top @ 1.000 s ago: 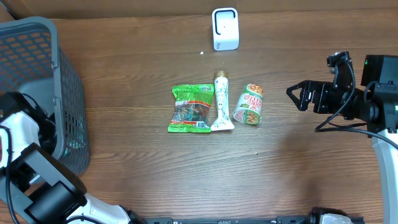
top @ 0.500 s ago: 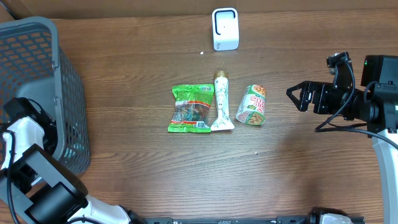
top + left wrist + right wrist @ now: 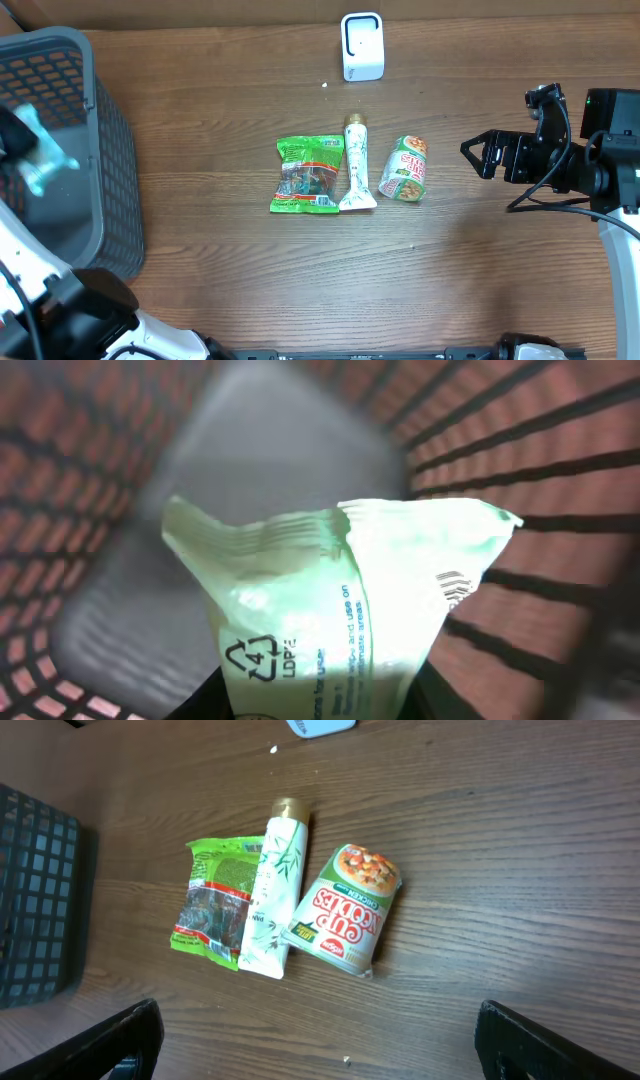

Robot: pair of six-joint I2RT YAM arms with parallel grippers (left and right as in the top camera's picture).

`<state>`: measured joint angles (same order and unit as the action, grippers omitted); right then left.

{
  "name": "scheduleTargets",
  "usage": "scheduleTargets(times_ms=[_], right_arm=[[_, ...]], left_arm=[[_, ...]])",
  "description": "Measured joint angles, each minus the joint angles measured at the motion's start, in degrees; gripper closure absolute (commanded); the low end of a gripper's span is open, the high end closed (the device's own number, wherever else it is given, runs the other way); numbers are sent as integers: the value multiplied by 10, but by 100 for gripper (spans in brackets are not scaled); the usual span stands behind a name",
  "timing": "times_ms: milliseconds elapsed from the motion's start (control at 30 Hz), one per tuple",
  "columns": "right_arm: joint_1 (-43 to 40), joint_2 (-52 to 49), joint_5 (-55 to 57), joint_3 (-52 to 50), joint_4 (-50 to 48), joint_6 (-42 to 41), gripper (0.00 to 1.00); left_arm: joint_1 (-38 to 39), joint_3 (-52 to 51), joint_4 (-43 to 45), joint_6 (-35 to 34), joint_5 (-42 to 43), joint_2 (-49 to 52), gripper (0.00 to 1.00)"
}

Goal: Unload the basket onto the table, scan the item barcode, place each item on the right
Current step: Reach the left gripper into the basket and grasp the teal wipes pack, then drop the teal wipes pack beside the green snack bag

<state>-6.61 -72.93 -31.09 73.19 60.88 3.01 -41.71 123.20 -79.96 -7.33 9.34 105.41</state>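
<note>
Grips a pale green packet (image 3: pixel 320 590) over the basket (image 3: pixel 100 150) with the left gripper (image 3: pixel 318 698). Holds the right gripper (image 3: pixel 472 157) wide open.

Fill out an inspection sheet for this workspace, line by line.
Surface: wooden table, bare wood around the items.
Job's things: white scanner at the far edge. Green snack bag, white tube and cup noodles lie in a row mid-table. Pale green pouch, barcode showing.
Clutter: small white speck; grey basket at the left.
Grippers: left gripper, jaws closed on the pouch, above the basket. Right gripper, jaws open, empty.
Cables: black cable by the right arm.
Surroundings: nothing seen.
</note>
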Motion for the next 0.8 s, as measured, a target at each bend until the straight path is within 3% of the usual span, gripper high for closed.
scheduleTargets(times_ms=[233,400,633,800], right_arm=[[0,0,0,0,0,0,0],[0,0,0,0,0,0,0],[0,0,0,0,0,0,0],[0,0,0,0,0,0,0]], left_arm=[[66,241,-88,0,91,-2,68],[183,269,-161,21,128,-9,62],[336,127,-156,38,116,-7,64],[390,-57,-53,33,95,2,64]])
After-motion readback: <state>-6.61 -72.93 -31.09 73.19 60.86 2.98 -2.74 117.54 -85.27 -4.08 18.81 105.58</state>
